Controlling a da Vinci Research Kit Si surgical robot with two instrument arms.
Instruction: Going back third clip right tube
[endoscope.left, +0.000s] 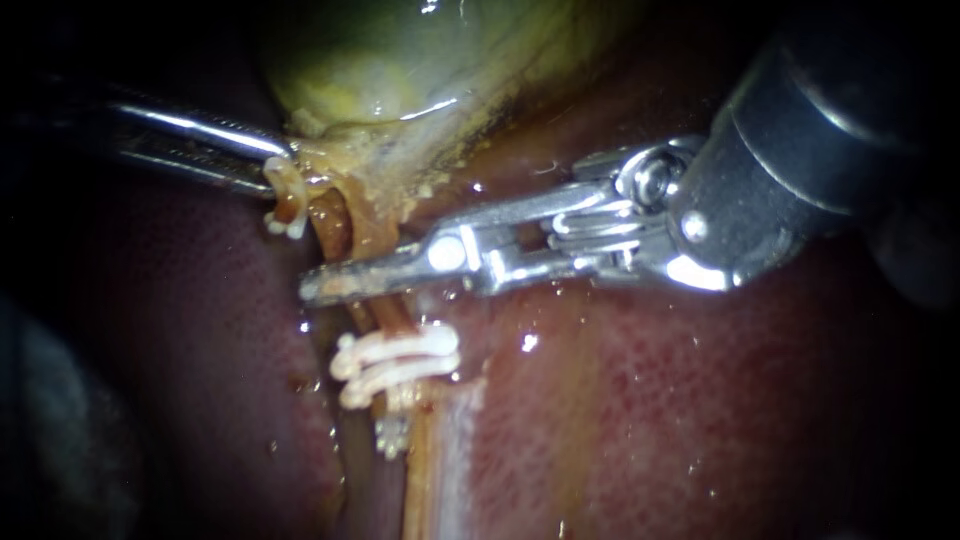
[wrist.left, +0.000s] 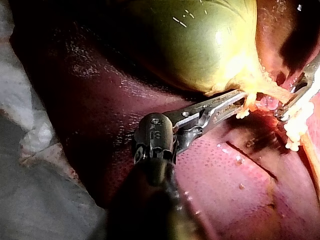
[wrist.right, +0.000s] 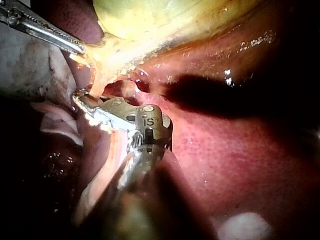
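The gallbladder (endoscope.left: 400, 60) lay above, the liver (endoscope.left: 700, 400) below and around it. A tube (endoscope.left: 335, 230) ran down from the gallbladder. Our left instrument (endoscope.left: 272, 165) met the gallbladder's neck from the left, just above one clip (endoscope.left: 288, 200). Our right instrument (endoscope.left: 325, 283) lay across the tube, between that clip and two lower clips (endoscope.left: 395, 360).

The dark red liver (endoscope.left: 700, 420) carries everything. The yellow-green gallbladder (endoscope.left: 400, 60) lies on its far part. A brownish tube (endoscope.left: 333, 228) runs nearward from it over the liver, bearing white clips (endoscope.left: 400, 355). Pale sheeting (wrist.left: 20, 90) borders the liver's edge.
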